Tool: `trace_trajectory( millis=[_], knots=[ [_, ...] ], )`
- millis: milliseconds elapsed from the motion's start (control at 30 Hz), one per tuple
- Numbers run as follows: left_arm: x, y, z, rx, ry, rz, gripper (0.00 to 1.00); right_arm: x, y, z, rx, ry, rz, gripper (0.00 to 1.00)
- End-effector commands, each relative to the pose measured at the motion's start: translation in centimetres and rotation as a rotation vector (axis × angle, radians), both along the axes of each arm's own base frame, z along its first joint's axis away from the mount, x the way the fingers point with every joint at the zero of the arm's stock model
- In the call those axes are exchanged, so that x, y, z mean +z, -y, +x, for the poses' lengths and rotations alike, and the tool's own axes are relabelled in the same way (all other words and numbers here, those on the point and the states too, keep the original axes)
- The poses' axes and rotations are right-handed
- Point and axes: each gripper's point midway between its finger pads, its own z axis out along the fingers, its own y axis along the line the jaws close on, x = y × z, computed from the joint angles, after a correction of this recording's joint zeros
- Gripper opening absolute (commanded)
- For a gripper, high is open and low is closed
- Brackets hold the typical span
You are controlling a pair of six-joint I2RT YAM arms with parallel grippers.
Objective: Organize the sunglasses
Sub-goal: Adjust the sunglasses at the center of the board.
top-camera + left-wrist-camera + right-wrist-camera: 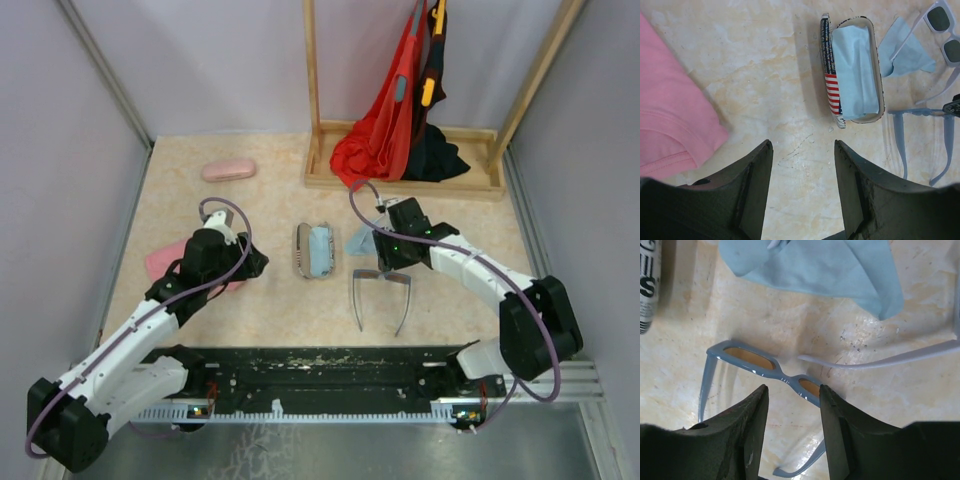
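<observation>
The grey sunglasses lie on the table with both arms unfolded toward the near edge. My right gripper hovers open over their front bar, its right fingertip overlapping one brown lens; nothing is gripped. The white sunglasses with dark lenses lie beyond them, one white arm crossing the right wrist view; in the top view the right gripper covers them. My left gripper is open over bare table, to the left of the open flag-printed case.
The flag-printed case holds a light-blue cloth. A second blue cloth lies by the white pair. A pink cloth lies left of my left gripper. A pink case and a wooden rack stand at the back.
</observation>
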Motion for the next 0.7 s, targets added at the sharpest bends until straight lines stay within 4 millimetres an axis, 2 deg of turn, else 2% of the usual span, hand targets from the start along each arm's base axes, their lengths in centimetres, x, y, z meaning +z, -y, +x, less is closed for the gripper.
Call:
trace_trajectory(
  millis=[0, 167, 400, 667],
  knots=[
    [1.3, 0.5, 0.3, -0.022, 0.024, -0.009, 0.59, 0.8, -1.3, 0.9, 0.156, 0.023, -0.008, 0.45],
    [1.2, 0.6, 0.3, -0.023, 0.020, -0.012, 0.59, -0.2, -1.9, 0.7, 0.230, -0.013, -0.017, 0.45],
    [1.0, 0.3, 0.2, -0.017, 0.021, -0.003, 0.59, -0.2, -1.9, 1.6, 0.257, 0.022, -0.038, 0.44],
    [1.0, 0.5, 0.1, -0.020, 0.014, -0.014, 0.59, -1.2, -1.9, 1.5, 0.304, -0.019, -0.068, 0.43]
  ],
)
